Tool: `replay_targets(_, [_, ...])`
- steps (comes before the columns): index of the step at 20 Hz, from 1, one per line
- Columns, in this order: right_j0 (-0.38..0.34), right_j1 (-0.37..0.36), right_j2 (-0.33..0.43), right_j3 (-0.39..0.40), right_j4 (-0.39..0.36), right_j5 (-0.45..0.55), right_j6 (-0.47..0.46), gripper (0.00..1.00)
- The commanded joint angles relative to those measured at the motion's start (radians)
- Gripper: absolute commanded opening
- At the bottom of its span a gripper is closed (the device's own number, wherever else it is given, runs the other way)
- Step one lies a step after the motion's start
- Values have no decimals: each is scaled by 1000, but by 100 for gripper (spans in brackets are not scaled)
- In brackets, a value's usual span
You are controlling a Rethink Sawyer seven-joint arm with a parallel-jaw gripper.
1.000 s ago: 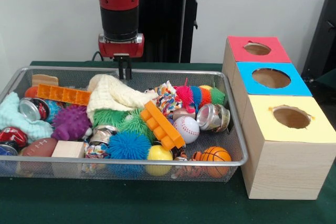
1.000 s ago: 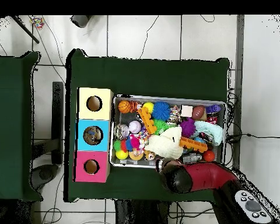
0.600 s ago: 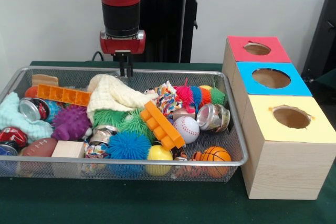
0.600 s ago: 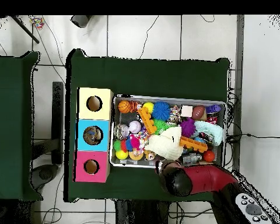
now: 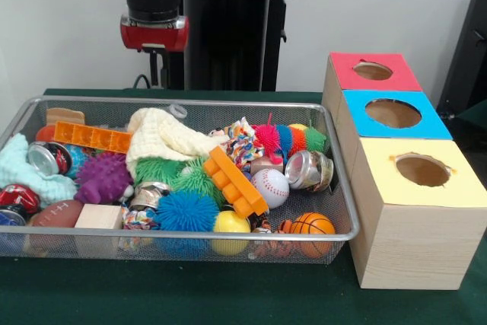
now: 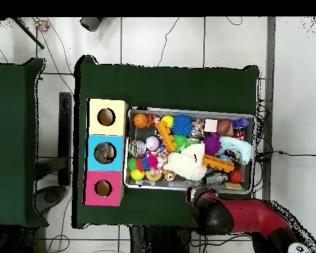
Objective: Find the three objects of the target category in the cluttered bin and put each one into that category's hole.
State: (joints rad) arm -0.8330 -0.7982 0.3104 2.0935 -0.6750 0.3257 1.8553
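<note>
A wire mesh bin (image 5: 183, 102) holds a jumble of toys: a baseball (image 5: 271, 187), a small basketball (image 5: 312, 224), a football (image 5: 57, 213), a yellow ball (image 5: 230, 223), crushed cans (image 5: 308, 169), orange toy bricks (image 5: 234, 181), spiky balls (image 5: 186, 211) and a cream cloth (image 5: 163, 136). My gripper (image 5: 157, 72) hangs behind the bin's far rim, above the table and outside the bin, with nothing visible in it. From overhead the gripper (image 6: 191, 193) sits just past the bin's (image 6: 190, 111) robot-side edge.
Beside the bin stand three wooden boxes in a row, each with a round hole in its top: red (image 5: 346, 62), blue (image 5: 358, 104) and yellow (image 5: 380, 180). Overhead, the blue box (image 6: 93, 141) shows something inside its hole.
The arm has risen and drawn back from above the cream cloth, shifting left in the front view to behind the bin's far rim. The bin's contents have not moved.
</note>
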Motion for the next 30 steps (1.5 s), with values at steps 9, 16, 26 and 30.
replay_targets(9, [-83, -96, 155, 39, 29, 155, -125, 100])
replay_targets(16, [-54, -101, 142, 31, 27, 143, -80, 100])
replay_targets(26, [42, -52, 79, -1, -4, 110, 1, 100])
replay_targets(30, [94, -26, 51, -18, -14, 91, 35, 100])
